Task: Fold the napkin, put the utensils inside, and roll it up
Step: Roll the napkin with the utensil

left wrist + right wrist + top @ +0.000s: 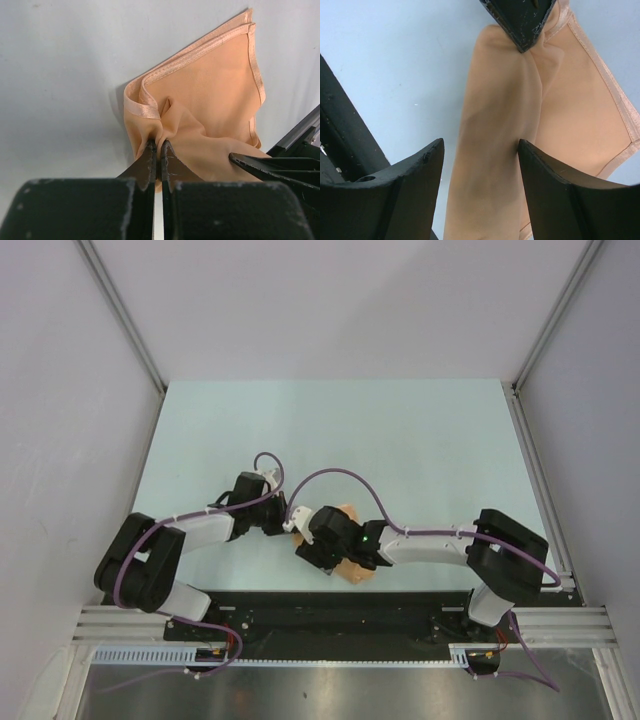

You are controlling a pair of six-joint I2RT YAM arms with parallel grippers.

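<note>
Table (pixel 400 430) – pale green surface filling the middle of the top view, grey walls on three sides.

Left arm (pixel 190 530) – enters from the lower left of the top view and reaches toward the centre.

Right arm (pixel 440 545) – enters from the lower right and reaches leftward. It meets the other arm just below the centre of the frame.

Napkin (pixel 210 95) – peach-orange cloth with a hemmed, slightly shiny border, folded in layers. It lies on the table below centre in the top view, mostly hidden under the two wrists. In the left wrist view its flat part spreads toward the upper right, and one edge is gathered into a raised, creased ridge at lower centre.

Left gripper (pixel 158 146) – jaws pressed together, pinching the gathered ridge of the napkin at its bunched end.

Right gripper (pixel 480 144) – jaws spread apart, straddling a long fold of the napkin that runs up the middle of the right wrist view. Bare table shows beside the left finger, and the right finger stands against the cloth, but nothing is clamped.
</note>
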